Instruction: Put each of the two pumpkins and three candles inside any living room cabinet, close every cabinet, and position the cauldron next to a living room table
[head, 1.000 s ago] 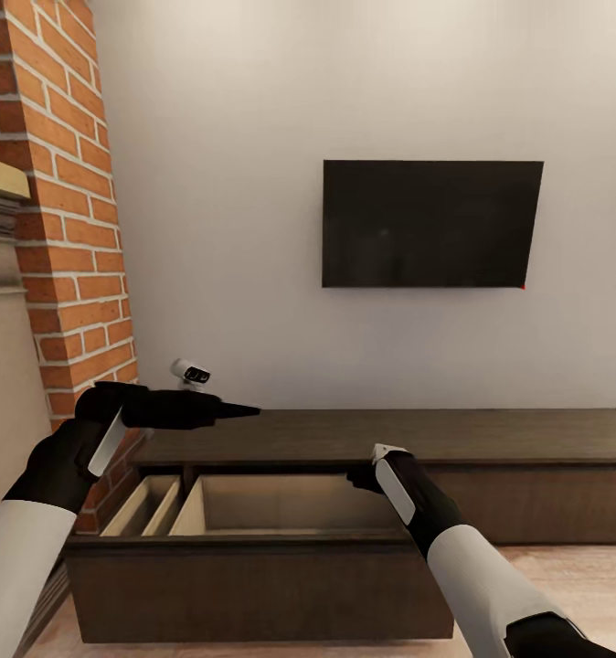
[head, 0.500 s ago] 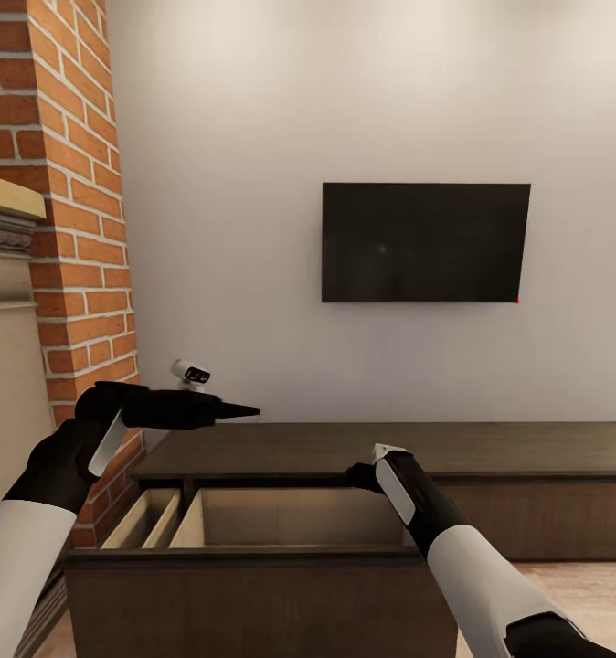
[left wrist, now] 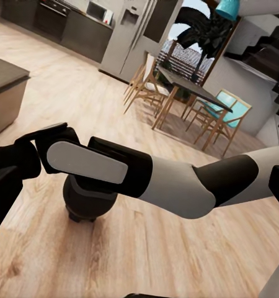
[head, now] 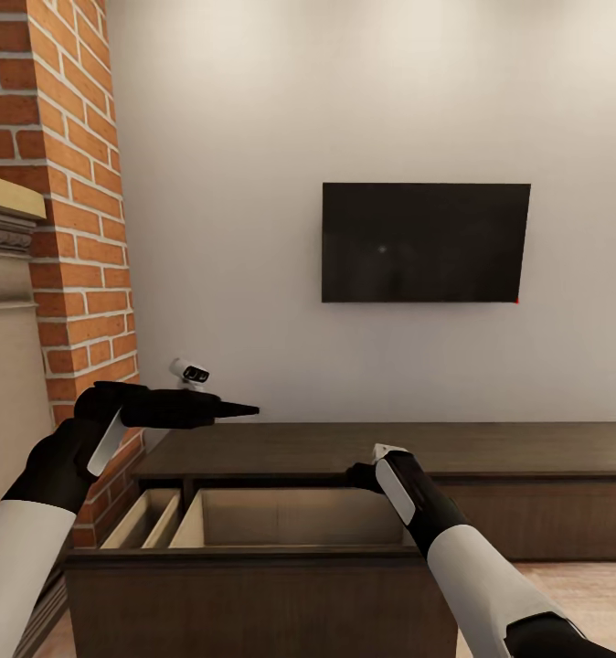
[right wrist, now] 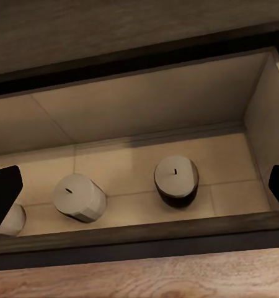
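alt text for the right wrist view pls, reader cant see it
Looking down into the open pale-lined cabinet drawer: two pale candles stand on its floor, with part of a third at the picture's edge. The dark tips of the right gripper's fingers frame both sides, spread wide and holding nothing, and wood floor shows beyond the drawer front.

Home living room, wall television, brick fireplace, low cabinet
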